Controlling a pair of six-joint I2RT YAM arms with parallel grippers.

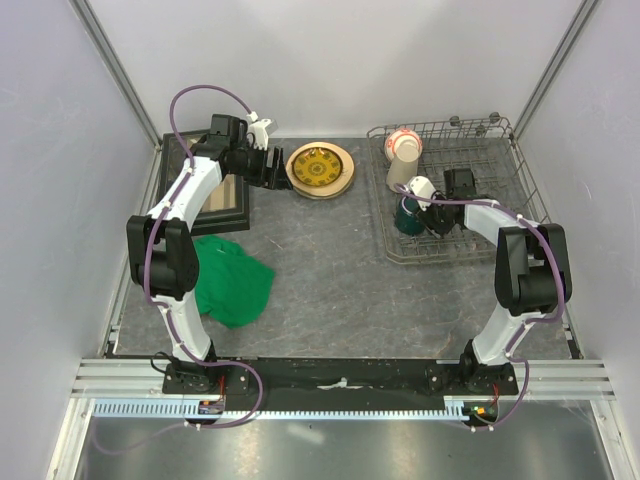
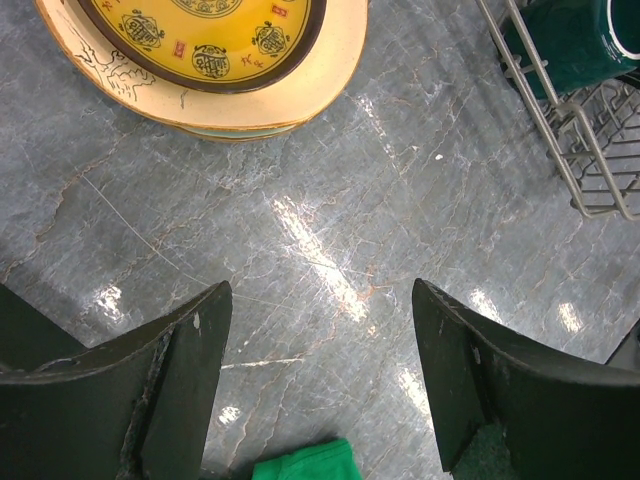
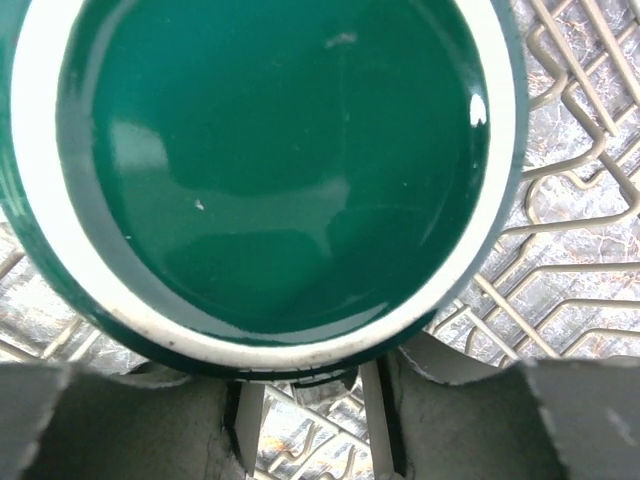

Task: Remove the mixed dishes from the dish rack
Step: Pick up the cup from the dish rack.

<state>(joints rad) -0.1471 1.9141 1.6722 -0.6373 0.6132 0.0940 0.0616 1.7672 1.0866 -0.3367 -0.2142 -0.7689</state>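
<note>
Grey marbled bench (image 2: 330, 200) lies under the left claw (image 2: 318, 290), which is spread wide and empty; the cream round plate with a yellow patterned centre (image 2: 250, 100) lies ahead of it. Inside the grey wire dish rack (image 3: 560, 230), the right claw (image 3: 312, 372) stands partly apart at the dark green glazed mug (image 3: 270, 160); I cannot tell whether it grips.

Right wrist view: mug (image 3: 280, 170) cut by top edge; right gripper (image 3: 315, 410) fingers blurred, contact with mug unclear.
Left wrist view: plate (image 2: 200, 60) cut by top edge, cloth (image 2: 305, 462) by bottom, rack (image 2: 590, 150) by right.
Top view: box (image 1: 238, 205) part hidden behind left arm (image 1: 190, 190).
</note>
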